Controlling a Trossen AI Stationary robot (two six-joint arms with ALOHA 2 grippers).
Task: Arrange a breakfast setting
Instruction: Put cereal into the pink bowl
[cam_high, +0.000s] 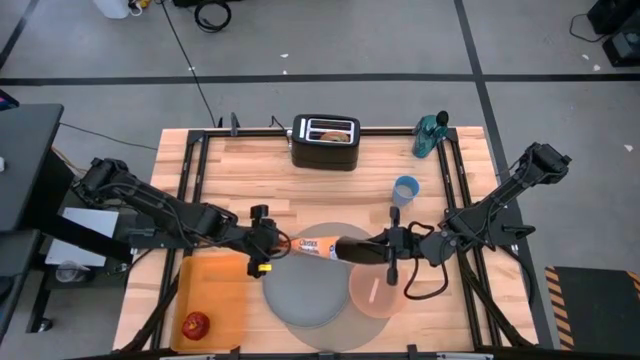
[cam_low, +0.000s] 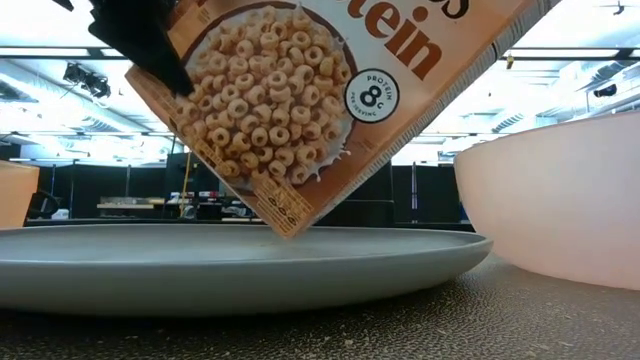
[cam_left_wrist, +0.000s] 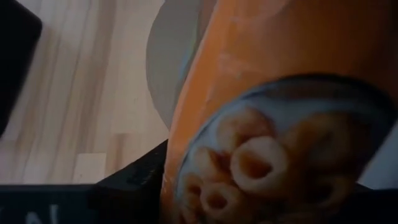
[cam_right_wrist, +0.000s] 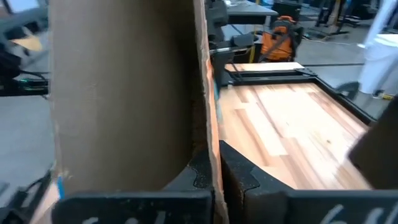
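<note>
Cereal box (cam_high: 320, 245) hangs tilted above the mat (cam_high: 310, 290), beside the bowl (cam_high: 378, 290), clamped between left gripper (cam_high: 270, 243) and right gripper (cam_high: 385, 248). Pouring hasn't started yet; next, tip toward the bowl.

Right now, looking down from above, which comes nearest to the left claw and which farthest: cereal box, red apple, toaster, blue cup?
From the left gripper:
1. Cereal box, right beside it, held above the mat.
2. Red apple, on the orange tray.
3. Toaster, at the table's far edge.
4. Blue cup, toward the right arm.
</note>
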